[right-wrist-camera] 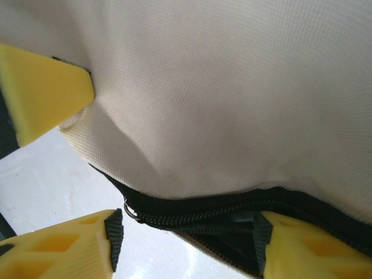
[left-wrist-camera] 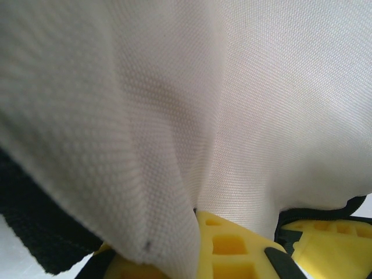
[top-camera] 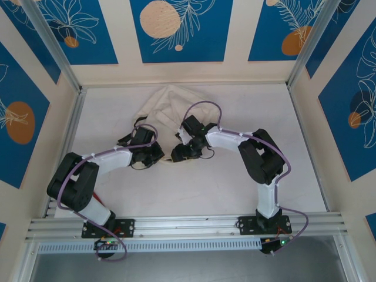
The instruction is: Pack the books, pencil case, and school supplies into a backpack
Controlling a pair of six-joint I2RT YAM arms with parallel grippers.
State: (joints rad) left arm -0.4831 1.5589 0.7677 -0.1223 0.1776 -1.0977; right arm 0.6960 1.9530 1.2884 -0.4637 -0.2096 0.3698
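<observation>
On the white table [top-camera: 235, 188], the cream backpack [top-camera: 167, 103] lies slumped at the far centre. Its soft, light cloth looks likely to sag and slide unless taken by the firmer zip hem. The left gripper [top-camera: 154, 155] is pinched tight on a fold of its fabric, while the right gripper [right-wrist-camera: 187, 235] stands parted astride the black zip [right-wrist-camera: 192, 212].

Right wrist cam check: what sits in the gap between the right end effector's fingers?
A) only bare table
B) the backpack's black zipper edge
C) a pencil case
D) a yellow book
B: the black zipper along the edge of the cream backpack runs across the gap between the spread fingers of the right end effector.
</observation>
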